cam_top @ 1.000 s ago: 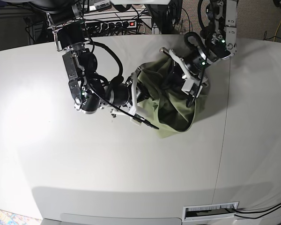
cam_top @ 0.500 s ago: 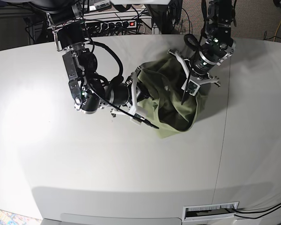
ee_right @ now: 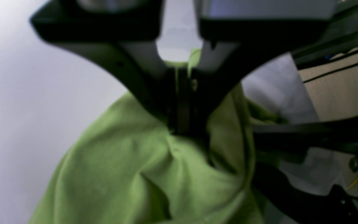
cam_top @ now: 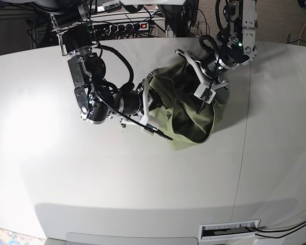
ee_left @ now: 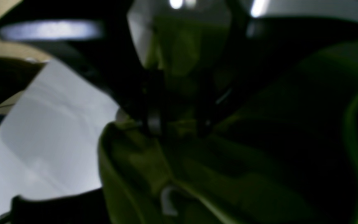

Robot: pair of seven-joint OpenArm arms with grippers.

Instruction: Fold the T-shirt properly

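Observation:
The T-shirt (cam_top: 181,120) lies bunched in a rumpled green heap on the white table (cam_top: 117,178), right of centre. From the left, my right gripper (cam_top: 150,102) reaches into its left edge. In the right wrist view this gripper (ee_right: 183,121) is shut, with a fold of the T-shirt (ee_right: 120,174) pinched between its tips. My left gripper (cam_top: 195,77) hangs over the heap's upper right part. In the blurred left wrist view its fingers (ee_left: 154,121) stand apart, and T-shirt (ee_left: 228,186) cloth shows in the gap of that gripper (ee_left: 179,124) and below it.
A power strip (cam_top: 130,26) and cables run behind the table's far edge. A seam (cam_top: 243,153) crosses the tabletop on the right. A slotted vent (cam_top: 229,230) sits at the near edge. Both arms crowd the heap.
My left arm has turned and swung back toward the heap's upper right, and its jaws now stand apart. The right arm and the cloth it holds have stayed put.

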